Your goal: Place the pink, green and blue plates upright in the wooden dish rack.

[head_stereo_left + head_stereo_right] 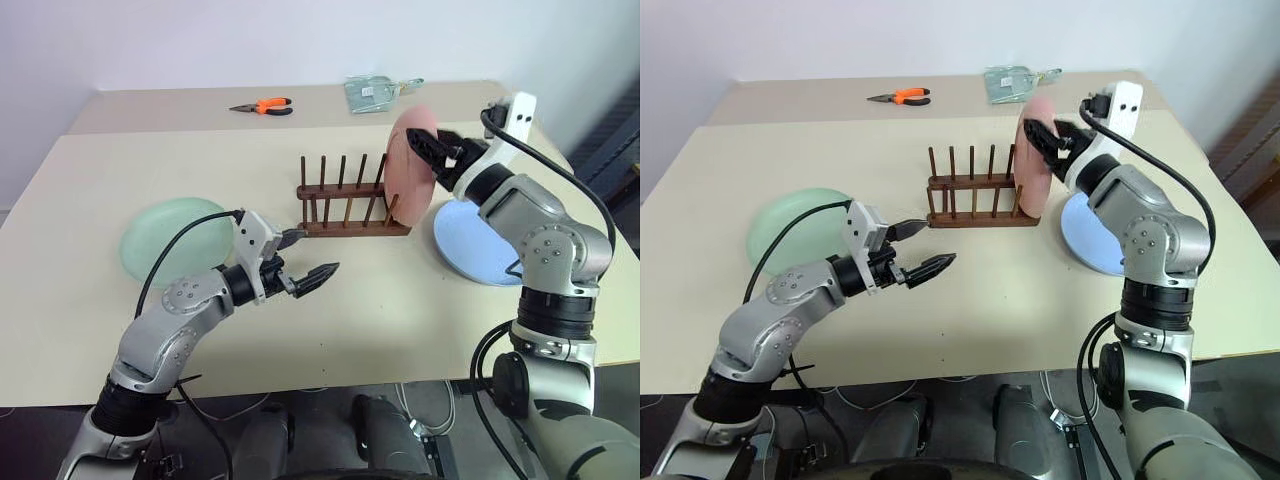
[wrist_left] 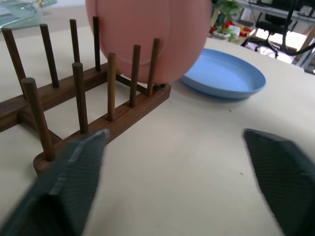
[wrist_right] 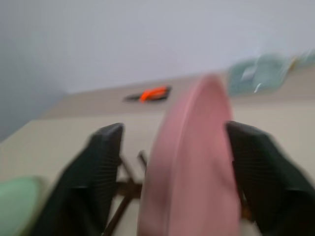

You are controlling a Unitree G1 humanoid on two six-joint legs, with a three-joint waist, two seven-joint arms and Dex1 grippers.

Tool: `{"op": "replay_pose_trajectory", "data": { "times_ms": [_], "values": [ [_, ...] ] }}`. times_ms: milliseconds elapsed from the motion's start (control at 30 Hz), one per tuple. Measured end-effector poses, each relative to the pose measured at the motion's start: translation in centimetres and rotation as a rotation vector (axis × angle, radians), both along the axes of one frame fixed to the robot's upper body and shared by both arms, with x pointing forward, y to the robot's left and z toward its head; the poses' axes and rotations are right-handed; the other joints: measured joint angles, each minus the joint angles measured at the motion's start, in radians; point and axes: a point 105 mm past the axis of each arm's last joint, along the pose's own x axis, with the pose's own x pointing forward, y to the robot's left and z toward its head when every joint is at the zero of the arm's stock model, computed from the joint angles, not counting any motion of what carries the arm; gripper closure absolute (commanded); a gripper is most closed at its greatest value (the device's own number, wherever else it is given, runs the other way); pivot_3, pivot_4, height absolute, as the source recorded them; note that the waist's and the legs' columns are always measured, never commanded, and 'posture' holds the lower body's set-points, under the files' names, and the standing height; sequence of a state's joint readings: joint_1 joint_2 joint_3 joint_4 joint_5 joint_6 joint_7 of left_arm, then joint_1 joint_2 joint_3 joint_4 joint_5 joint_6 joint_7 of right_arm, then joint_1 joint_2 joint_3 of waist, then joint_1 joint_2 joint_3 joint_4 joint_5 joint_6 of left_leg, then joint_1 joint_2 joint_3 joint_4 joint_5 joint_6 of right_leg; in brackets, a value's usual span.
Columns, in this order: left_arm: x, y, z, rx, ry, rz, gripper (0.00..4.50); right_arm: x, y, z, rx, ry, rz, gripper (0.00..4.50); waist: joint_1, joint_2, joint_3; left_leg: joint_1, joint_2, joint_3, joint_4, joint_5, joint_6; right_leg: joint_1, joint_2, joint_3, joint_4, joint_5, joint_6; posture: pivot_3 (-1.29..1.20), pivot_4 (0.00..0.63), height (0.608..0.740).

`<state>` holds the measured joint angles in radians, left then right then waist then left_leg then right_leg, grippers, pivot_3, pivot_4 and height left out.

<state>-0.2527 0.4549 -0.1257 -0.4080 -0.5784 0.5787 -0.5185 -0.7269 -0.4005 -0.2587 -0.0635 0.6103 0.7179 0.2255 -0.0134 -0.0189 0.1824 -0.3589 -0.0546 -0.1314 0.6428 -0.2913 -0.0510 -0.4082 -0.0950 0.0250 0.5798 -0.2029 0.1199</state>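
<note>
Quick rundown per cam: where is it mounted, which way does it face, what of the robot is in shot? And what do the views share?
Left and right eye views: on the head, looking forward and down at the table; both arms, left gripper open, right gripper open around the upright pink plate.
Left wrist view: along its own fingers toward the wooden dish rack and blue plate.
Right wrist view: along its own fingers, pink plate's edge between them.
Shared: all show rack and pink plate.

Left gripper (image 1: 300,260) low and level, fingers spread wide with nothing between. Right gripper (image 1: 425,146) raised, jaws parted, pointing forward.
</note>
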Motion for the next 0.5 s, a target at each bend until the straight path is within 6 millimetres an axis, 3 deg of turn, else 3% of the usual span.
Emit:
{"op": "replay_pose_trajectory", "data": {
  "times_ms": [100, 167, 267, 333, 400, 500],
  "values": [
    [0.9, 0.6, 0.3, -0.060, 0.007, 0.095, 0.00, 0.2, -1.4, 1.8, -0.070, -0.127, -0.107, 0.94, 0.000, 0.000, 0.000, 0.000, 0.000, 0.000, 0.000, 0.000, 0.000, 0.000, 0.000, 0.000, 0.000, 0.000, 0.000, 0.00, 0.150, 0.740],
    [2.6, 1.7, 1.1, -0.147, 0.008, 0.239, 0.00, 0.2, -3.0, 3.3, -0.153, -0.227, -0.220, 0.94, 0.003, 0.000, 0.000, 0.000, 0.000, 0.000, 0.001, 0.000, 0.000, 0.001, 0.000, 0.000, 0.000, 0.000, 0.000, 0.00, 0.150, 0.740],
    [5.7, 6.0, 2.8, -0.312, -0.009, 0.612, 0.00, -1.0, -4.2, 6.0, -0.250, -0.408, -0.288, 0.16, 0.003, 0.000, 0.000, 0.000, 0.000, -0.001, 0.001, 0.000, 0.000, 0.001, 0.000, 0.000, 0.000, 0.002, 0.005, 0.00, 0.150, 0.740],
    [6.9, 10.5, 3.5, -0.405, -0.008, 0.925, 0.00, -2.2, -3.2, 7.6, -0.293, -0.514, -0.219, 0.03, -0.004, 0.000, 0.000, 0.002, 0.000, 0.000, 0.000, 0.000, 0.000, 0.001, 0.000, 0.000, 0.000, 0.003, 0.006, 0.00, 0.150, 0.740],
    [6.4, 15.3, 3.1, -0.445, 0.002, 1.240, 0.00, -3.5, -0.5, 8.0, -0.370, -0.573, -0.062, 0.03, -0.011, 0.000, 0.000, 0.003, 0.001, 0.000, -0.001, 0.000, 0.000, 0.001, 0.001, 0.000, 0.000, 0.003, 0.007, 0.00, 0.150, 0.740],
    [3.9, 21.2, 1.6, -0.436, 0.025, 1.625, 0.00, -5.6, 4.4, 5.9, -0.494, -0.571, 0.223, 0.03, -0.004, -0.002, -0.001, 0.002, 0.001, -0.001, -0.001, 0.000, -0.001, 0.001, 0.001, 0.000, 0.000, 0.003, 0.007, 0.00, 0.150, 0.740]
  ]
}}
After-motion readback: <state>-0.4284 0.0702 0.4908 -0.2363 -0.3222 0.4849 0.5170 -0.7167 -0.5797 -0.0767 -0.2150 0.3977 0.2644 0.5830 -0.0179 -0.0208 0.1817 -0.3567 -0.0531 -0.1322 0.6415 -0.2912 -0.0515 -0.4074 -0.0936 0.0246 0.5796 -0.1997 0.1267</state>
